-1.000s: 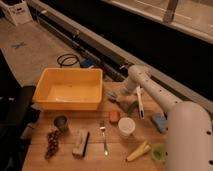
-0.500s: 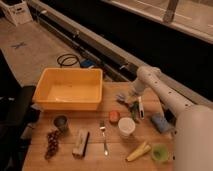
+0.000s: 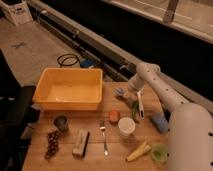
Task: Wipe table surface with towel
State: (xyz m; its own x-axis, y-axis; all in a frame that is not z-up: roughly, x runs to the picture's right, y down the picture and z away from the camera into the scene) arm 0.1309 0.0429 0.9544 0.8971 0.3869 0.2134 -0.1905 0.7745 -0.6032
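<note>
Wooden tabletop, light plank surface. White robot arm comes in from the right and reaches over the far right part of the tabletop. Big yellow plastic tub sits at the far left. Gripper hangs low near the far edge, just right of the tub; the jaws are clenched. Small grey-blue crumpled towel is held in the gripper, on its left. Blue sponge-like block on the right. White paper cup near centre, small orange can just left of it. Dark metal cup in front of the tub. Silver fork centre front.
</note>
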